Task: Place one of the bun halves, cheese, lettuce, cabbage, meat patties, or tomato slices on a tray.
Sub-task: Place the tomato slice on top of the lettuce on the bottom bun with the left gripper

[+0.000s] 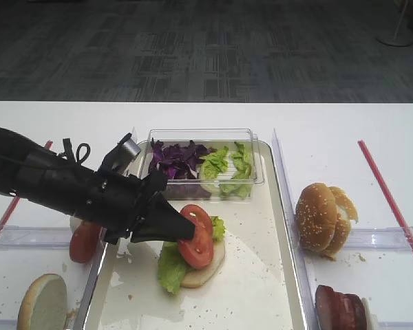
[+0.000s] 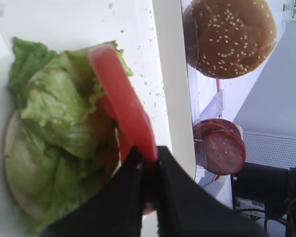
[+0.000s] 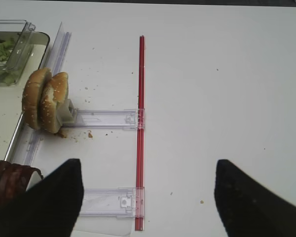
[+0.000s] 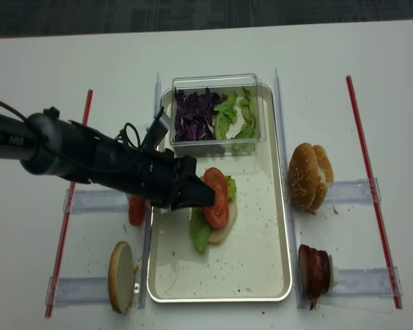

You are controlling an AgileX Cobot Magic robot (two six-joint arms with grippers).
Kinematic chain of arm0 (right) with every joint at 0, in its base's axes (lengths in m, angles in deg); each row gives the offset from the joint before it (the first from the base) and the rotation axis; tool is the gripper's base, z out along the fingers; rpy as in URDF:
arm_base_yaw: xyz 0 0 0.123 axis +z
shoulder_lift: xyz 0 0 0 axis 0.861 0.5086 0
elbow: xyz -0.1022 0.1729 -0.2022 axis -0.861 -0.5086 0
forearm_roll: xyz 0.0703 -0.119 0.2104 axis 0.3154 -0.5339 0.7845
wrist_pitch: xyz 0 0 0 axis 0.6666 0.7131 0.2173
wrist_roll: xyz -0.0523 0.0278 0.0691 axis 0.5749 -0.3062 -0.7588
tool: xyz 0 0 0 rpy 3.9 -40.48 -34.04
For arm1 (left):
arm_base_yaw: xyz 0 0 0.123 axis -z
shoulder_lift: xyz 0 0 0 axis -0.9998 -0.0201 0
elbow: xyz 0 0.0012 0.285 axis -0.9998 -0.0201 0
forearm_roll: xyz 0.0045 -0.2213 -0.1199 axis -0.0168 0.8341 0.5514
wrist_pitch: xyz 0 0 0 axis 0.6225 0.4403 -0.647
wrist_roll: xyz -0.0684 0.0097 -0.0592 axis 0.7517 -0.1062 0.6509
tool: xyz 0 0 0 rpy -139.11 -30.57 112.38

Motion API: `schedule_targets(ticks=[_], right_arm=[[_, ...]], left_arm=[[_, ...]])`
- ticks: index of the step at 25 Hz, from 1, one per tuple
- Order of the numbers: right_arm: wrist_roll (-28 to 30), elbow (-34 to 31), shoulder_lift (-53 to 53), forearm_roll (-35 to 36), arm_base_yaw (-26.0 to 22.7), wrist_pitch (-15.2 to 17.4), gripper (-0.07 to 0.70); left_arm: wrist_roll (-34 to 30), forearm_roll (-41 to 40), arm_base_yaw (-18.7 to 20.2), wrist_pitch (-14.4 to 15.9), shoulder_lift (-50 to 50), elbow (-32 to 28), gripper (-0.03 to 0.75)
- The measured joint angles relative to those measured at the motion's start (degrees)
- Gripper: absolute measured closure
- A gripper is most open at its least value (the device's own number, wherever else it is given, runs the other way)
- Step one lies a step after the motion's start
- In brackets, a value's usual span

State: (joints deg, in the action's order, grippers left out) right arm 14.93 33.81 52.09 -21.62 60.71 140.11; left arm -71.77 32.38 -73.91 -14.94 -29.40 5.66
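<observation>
One tomato slice is pinched on edge between the closed jaws of the left gripper, and is held tilted just above a lettuce leaf that lies on a bun half in the middle of the tray. In the left wrist view the slice is seen edge-on over the lettuce, with the dark fingers closed on its lower end. At the far end of the tray a clear plastic box is set, in which purple cabbage and more lettuce are kept. Left of the tray another tomato slice and a pale bun half are stood on edge in clear racks. To the right, two seeded bun halves and meat patties are racked. The right gripper is held wide open over bare table beside a red strip, nothing being gripped.
</observation>
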Motion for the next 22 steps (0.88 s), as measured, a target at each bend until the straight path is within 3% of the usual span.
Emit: schedule_targets(ticks=[10,22], right_arm=[[0.0,0.0,0.0,0.0,0.0,0.0,0.061],[0.0,0.0,0.0,0.0,0.0,0.0,0.061]], left_arm=[[0.23,-0.36,0.0,2.04,0.0,0.0,0.668],[0.23,-0.58,0.0,1.66,0.0,0.0,0.33]])
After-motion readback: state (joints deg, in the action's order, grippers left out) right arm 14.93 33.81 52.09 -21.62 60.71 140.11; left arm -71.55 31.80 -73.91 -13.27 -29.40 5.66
